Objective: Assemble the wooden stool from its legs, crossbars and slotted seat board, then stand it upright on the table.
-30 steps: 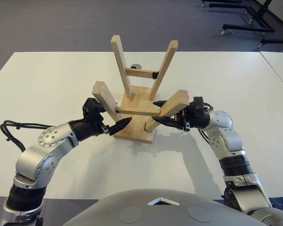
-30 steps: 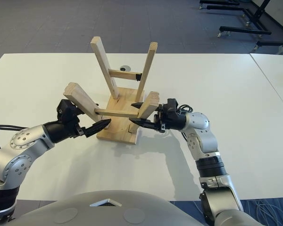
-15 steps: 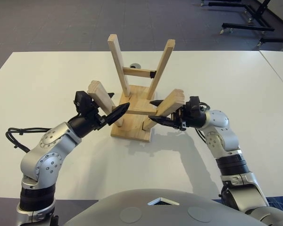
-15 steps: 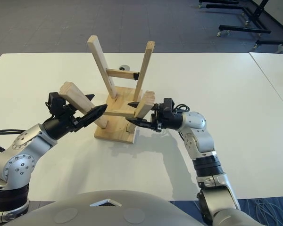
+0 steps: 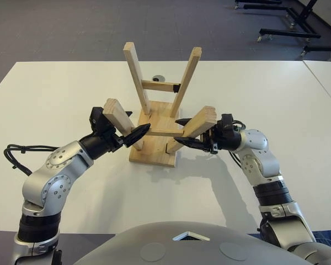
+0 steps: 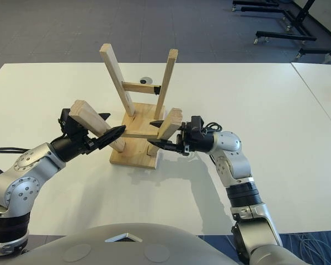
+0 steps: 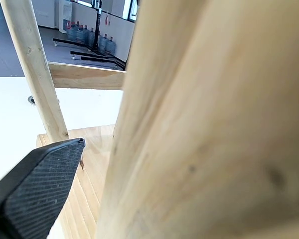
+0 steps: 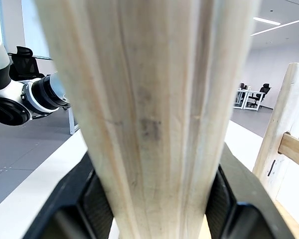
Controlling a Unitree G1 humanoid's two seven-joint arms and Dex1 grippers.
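Left claw (image 5: 139, 120) clamping stool leg (image 5: 115, 110), right claw (image 5: 176, 131) likewise

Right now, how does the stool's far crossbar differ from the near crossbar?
The far crossbar has a black piece at its right end; the near crossbar is bare. The far crossbar joins the free far legs; the near crossbar joins the near legs, with the left end effector and right end effector around them. Both are wood.
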